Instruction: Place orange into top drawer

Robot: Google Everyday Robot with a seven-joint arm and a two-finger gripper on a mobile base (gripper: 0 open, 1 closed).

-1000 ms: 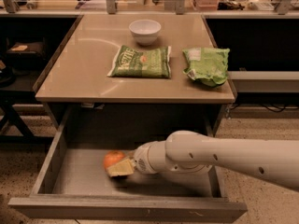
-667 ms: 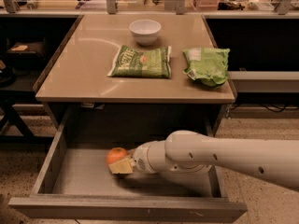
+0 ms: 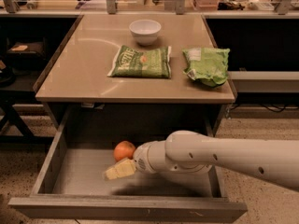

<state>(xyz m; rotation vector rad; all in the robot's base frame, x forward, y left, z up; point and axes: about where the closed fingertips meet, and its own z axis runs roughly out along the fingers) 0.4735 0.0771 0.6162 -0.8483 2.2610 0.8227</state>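
Reaching into open top drawer [image 3: 93, 208], pincer [image 3: 119, 168] sits inside, near middle. Orange [image 3: 124, 150] just beside it, on far side. Holding or let go: let go.

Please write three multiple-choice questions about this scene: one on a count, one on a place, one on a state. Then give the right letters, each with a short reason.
1. How many green bags lie on the table? A one; B two; C three.
2. Where is the orange? A on the table; B on a bag; C in the drawer.
3. How is the drawer? A shut; B open, claw inside; C open, nothing inside.

1 B: two bags lie side by side.
2 C: it shows inside the drawer, close by the claw.
3 B: the drawer is pulled out and the claw sits within its walls.
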